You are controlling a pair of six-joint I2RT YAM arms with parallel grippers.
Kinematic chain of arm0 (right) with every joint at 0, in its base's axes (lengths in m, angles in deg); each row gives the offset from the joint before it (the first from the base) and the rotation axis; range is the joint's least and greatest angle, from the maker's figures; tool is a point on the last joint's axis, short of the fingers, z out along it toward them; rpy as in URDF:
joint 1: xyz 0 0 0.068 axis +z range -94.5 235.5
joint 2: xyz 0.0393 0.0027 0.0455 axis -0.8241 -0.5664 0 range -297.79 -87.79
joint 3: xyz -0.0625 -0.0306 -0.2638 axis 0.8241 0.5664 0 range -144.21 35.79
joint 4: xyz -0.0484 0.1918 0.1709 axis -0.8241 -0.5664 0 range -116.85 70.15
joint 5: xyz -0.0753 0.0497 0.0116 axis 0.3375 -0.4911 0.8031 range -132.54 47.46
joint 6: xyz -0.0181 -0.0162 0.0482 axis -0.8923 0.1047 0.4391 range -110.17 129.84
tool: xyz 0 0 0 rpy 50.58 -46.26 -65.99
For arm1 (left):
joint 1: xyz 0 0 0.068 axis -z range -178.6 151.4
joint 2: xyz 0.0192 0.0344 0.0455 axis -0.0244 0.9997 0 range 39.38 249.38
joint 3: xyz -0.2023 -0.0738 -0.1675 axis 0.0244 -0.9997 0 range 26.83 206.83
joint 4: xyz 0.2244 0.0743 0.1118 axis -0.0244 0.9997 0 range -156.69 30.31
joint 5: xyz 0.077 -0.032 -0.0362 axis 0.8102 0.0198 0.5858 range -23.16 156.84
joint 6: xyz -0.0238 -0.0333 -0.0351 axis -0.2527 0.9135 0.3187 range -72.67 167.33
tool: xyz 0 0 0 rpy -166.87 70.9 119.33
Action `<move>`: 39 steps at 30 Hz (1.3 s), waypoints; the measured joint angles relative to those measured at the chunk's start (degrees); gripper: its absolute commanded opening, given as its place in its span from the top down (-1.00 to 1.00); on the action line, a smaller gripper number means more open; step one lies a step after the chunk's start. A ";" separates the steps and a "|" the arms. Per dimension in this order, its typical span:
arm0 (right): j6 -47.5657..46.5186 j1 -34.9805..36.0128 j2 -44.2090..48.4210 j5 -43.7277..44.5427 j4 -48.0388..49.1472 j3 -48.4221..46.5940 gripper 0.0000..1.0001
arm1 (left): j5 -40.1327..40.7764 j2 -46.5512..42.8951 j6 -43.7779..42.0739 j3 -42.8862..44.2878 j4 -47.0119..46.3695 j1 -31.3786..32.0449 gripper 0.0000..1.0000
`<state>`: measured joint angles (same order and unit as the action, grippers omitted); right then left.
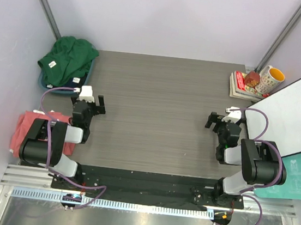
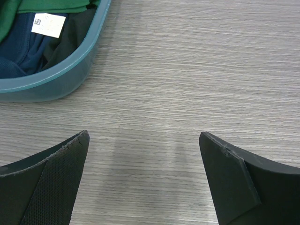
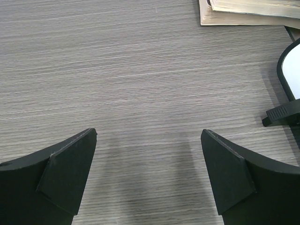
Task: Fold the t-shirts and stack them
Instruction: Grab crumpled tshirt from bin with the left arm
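Wide-spread black fingers fill the bottom of both wrist views: your left gripper [image 2: 143, 140] and your right gripper [image 3: 149, 133] are each fully open, holding nothing and touching nothing, with bare wood-grain worktop [image 1: 157, 102] between and beneath them.

No shirt is laid out flat on the middle of the worktop, so you look to be at the very start of a fold, with a garment yet to be fetched. The dark green t-shirt [image 1: 69, 53] is heaped on top of the teal tub [image 2: 70, 70] at the far left corner, its white neck label [image 2: 48, 24] showing. A navy t-shirt [image 2: 18, 51] lies under it inside the tub. The salmon-pink t-shirt [image 1: 25, 127] sits at the near left edge, beside and partly hidden by the left arm; you cannot tell from here whether it is folded.

Your left gripper is the nearer one, just beside the tub's rim. The likely next move is to reach over that rim, pinch one layer of the green shirt only, and draw it out to the open centre. Watch that the navy shirt beneath does not come along.
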<state>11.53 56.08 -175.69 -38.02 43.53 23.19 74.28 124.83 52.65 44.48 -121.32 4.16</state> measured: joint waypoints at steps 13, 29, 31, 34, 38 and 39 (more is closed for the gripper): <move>-0.20 0.00 0.37 -1.20 -0.33 0.00 -1.00 | -1.77 -1.07 -0.87 -0.46 0.59 0.00 -0.99; -15.74 0.09 17.49 -16.55 -48.48 -32.24 -0.99 | -13.40 -20.26 -26.10 34.18 49.99 0.17 -1.00; -19.82 0.07 12.26 -17.38 -61.00 -44.41 -0.99 | -11.28 -17.68 -30.73 40.52 57.20 0.17 -1.00; -24.98 0.07 1.88 -18.91 -79.60 -62.86 -0.99 | -4.79 -11.43 -36.39 49.94 66.60 0.07 -1.00; -29.59 0.07 -10.95 -21.92 -97.31 -81.09 -0.99 | 2.36 1.40 -38.82 64.57 77.53 -2.32 -1.00; -30.75 0.07 -12.57 -23.04 -100.21 -82.51 -0.99 | 3.96 4.57 -38.84 67.78 79.87 -3.21 -0.99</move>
<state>-19.22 56.14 -188.26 -61.06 -56.69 -59.32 78.24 129.40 13.81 112.26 -41.45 0.95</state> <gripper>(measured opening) 0.996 0.997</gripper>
